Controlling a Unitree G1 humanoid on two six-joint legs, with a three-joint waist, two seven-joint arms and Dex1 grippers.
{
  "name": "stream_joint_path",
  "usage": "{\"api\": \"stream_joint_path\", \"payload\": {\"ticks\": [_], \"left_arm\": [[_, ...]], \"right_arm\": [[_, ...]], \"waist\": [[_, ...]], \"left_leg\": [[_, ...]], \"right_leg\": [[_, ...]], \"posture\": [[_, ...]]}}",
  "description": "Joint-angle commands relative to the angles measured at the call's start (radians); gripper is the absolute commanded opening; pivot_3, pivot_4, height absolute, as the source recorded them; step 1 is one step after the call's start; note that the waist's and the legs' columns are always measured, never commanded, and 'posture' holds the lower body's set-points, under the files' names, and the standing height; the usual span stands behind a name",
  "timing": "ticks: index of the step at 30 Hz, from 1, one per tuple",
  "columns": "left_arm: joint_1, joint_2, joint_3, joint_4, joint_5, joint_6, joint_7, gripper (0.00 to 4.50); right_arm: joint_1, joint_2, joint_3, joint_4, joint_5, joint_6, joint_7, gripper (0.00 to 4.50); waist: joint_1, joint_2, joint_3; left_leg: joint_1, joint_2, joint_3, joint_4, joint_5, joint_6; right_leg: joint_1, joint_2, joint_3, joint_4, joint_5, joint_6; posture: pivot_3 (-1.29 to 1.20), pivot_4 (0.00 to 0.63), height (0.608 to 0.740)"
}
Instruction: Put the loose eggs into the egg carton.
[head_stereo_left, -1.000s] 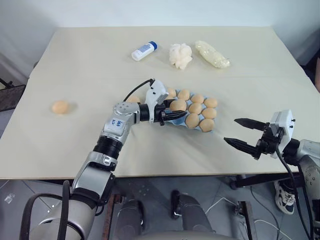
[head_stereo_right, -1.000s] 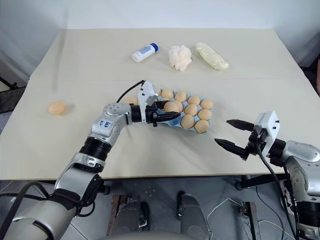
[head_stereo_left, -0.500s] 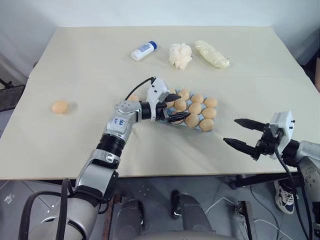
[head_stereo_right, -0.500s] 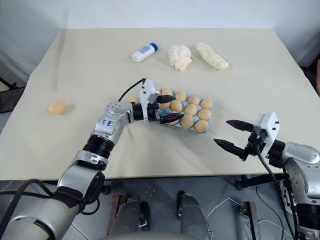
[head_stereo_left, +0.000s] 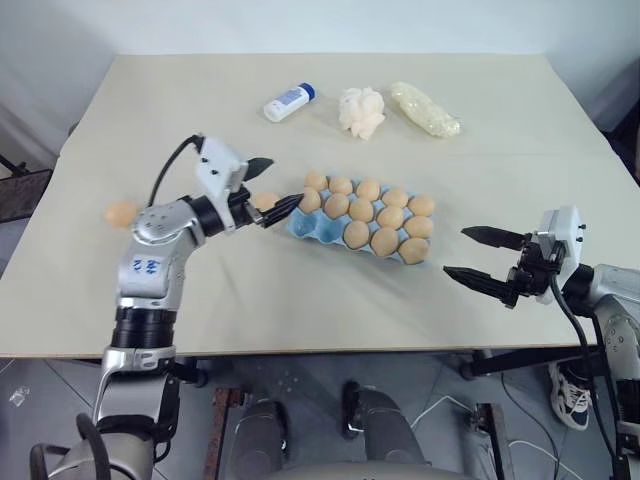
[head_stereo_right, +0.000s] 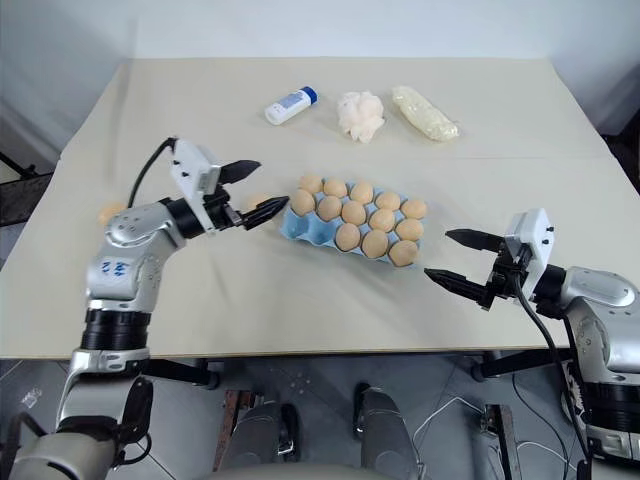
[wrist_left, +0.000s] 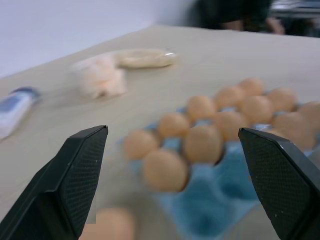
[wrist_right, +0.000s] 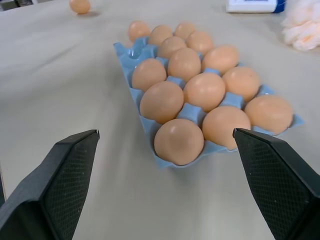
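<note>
Black fingers of the left gripper (head_stereo_left: 280, 184) stand wide apart with nothing between them. We see it hanging above the table (head_stereo_left: 300, 300), just off the left end of the egg carton (head_stereo_left: 305, 229) and pointing toward it. Right beside its lower finger lies the nearer loose egg (head_stereo_left: 264, 200), on the cloth close to the carton's left end; we cannot tell whether the finger touches it. The light blue carton sits mid-table with nearly every cup holding a tan egg. Bare blue cups show at its near left corner, two as far as we can make out. The far loose egg (head_stereo_left: 119, 212) lies well apart to the left, partly behind the left arm. We judge the task almost done: those two eggs are what is left, and the bare cups look enough to take them. The right gripper (head_stereo_left: 455, 252) hovers off the carton's right end, its fingers also spread and empty. At the table's far side stand a white bottle (head_stereo_left: 288, 101), a white wad (head_stereo_left: 361, 110) and a pale wrapped roll (head_stereo_left: 425, 108), none of them part of the job.
</note>
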Motion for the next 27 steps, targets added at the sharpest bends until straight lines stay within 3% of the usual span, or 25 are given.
{"api": "stream_joint_path", "payload": {"ticks": [1, 6, 10, 16, 21, 27], "left_arm": [[0.099, 0.039, 0.113, -0.128, -0.037, 0.031, 0.074, 4.46], [0.282, 0.052, 0.258, -0.231, -0.034, 0.062, 0.208, 4.46], [0.453, 0.009, 0.378, -0.346, -0.053, 0.069, 0.308, 4.46], [0.575, -0.009, 0.469, -0.414, -0.086, 0.083, 0.376, 4.46], [0.550, 0.015, 0.502, -0.325, -0.065, 0.058, 0.421, 4.46], [0.356, 0.066, 0.473, -0.092, -0.023, 0.068, 0.528, 4.46]], "right_arm": [[-0.028, -0.014, -0.006, 0.006, 0.003, -0.021, 0.028, 4.50], [-0.070, -0.016, 0.011, 0.052, -0.005, -0.029, 0.061, 4.50], [-0.118, -0.019, 0.032, 0.101, -0.020, -0.038, 0.086, 4.50], [-0.156, -0.022, 0.048, 0.143, -0.040, -0.044, 0.115, 4.50], [-0.189, -0.015, 0.065, 0.169, -0.053, -0.049, 0.124, 4.50], [-0.194, -0.006, 0.073, 0.168, -0.060, -0.048, 0.120, 4.50]], "waist": [[0.000, 0.000, 0.000], [-0.004, 0.000, 0.000], [-0.004, 0.000, 0.000], [0.002, 0.000, 0.000], [0.000, 0.000, 0.000], [0.002, -0.001, 0.000]], "left_leg": [[0.000, 0.000, 0.000, 0.000, 0.000, 0.000], [0.002, 0.001, -0.001, -0.001, -0.001, -0.001], [0.001, 0.001, 0.000, 0.000, -0.001, -0.001], [0.001, 0.001, 0.000, -0.001, -0.003, -0.004], [0.001, 0.001, 0.000, -0.001, -0.003, -0.005], [0.001, 0.002, 0.000, -0.001, -0.003, -0.005]], "right_leg": [[0.000, 0.000, 0.000, 0.000, 0.000, 0.000], [0.000, 0.000, 0.002, 0.001, 0.000, 0.000], [-0.001, 0.000, 0.001, 0.000, -0.001, -0.001], [0.000, 0.000, 0.002, -0.002, -0.001, -0.001], [0.000, 0.000, 0.003, -0.005, 0.001, -0.002], [0.000, 0.000, 0.001, -0.005, 0.001, -0.002]], "posture": [[0.00, 0.150, 0.740], [0.00, 0.150, 0.740], [0.00, 0.150, 0.740], [0.00, 0.150, 0.740], [0.00, 0.150, 0.740], [0.00, 0.150, 0.740]]}}
